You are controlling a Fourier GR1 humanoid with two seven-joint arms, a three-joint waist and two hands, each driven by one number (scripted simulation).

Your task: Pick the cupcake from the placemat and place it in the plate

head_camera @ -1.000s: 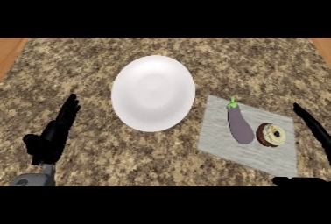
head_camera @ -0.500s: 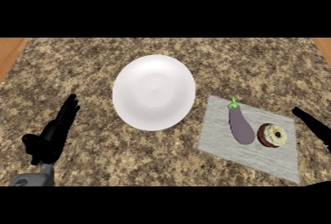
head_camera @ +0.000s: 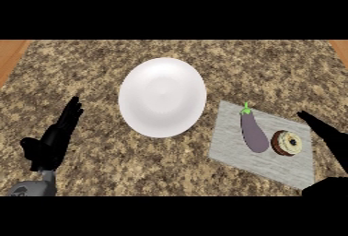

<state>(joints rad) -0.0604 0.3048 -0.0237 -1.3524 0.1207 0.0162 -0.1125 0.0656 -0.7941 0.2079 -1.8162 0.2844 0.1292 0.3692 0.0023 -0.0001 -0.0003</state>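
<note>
- The right hand (head_camera: 329,143) shows at the lower right edge, fingers straight and apart from the thumb, holding nothing — it sits just beside the placemat's right side, which suits it as the hand to take the cupcake.
- The left hand (head_camera: 55,138) rests at the lower left, fingers straight and up, empty; it is well apart from the task's things, so it likely plays no part.
- The grey placemat (head_camera: 238,152) lies on the stone counter (head_camera: 81,69) at the right, carrying two things.
- The cupcake (head_camera: 287,143) stands near the mat's right edge, touching or just beside a purple eggplant (head_camera: 253,133) — a close neighbour that a closing hand could nudge.
- Farther off, the white plate (head_camera: 163,97) lies bare near the middle, left of the mat, so the carry is a short move leftward.
</note>
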